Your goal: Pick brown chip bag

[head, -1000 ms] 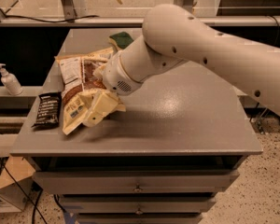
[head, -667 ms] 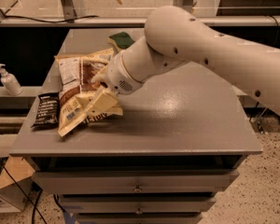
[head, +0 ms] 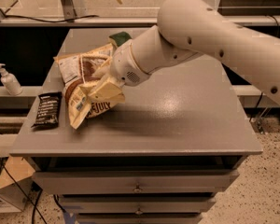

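Note:
The brown chip bag (head: 79,85), crumpled cream-yellow foil with dark brown panels and a white label, is at the left of the grey cabinet top (head: 177,120). My gripper (head: 105,88) comes in from the right on the big white arm and is shut on the bag's right side. One cream finger (head: 109,91) lies across the front of the bag; the other shows just above it. The bag's lower corner hangs down close to the surface.
A small flat black bar wrapper (head: 46,109) lies left of the bag near the cabinet's left edge. A green-and-yellow sponge (head: 119,37) sits behind the arm. A white pump bottle (head: 9,80) stands on a lower shelf to the left. Drawers are below the front edge.
The gripper has risen slightly with the bag in it. The bag's lower end has pulled up and a little to the right. The wrapper and sponge have not moved.

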Robot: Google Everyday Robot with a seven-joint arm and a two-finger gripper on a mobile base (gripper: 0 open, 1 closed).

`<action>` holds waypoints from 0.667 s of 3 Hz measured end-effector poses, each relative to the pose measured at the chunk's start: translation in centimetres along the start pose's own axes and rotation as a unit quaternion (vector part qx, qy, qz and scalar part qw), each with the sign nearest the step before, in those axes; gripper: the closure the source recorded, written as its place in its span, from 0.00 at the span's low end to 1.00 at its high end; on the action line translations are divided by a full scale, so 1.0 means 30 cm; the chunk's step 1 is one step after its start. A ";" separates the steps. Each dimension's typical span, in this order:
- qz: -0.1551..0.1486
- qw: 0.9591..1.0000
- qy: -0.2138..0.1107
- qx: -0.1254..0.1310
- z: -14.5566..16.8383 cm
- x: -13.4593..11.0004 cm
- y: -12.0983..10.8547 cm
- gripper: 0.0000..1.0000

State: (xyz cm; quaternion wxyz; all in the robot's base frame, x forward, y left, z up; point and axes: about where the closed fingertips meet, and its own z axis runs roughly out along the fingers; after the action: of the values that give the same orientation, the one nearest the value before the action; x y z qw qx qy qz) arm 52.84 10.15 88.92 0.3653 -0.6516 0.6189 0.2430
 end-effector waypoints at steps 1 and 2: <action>-0.019 0.999 -0.026 0.017 -0.109 -0.059 -0.054 1.00; -0.042 0.997 -0.049 0.044 -0.261 -0.138 -0.130 1.00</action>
State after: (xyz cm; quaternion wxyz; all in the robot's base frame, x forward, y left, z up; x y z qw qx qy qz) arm 55.15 6.55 97.60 0.4332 -0.6479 0.5822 0.2316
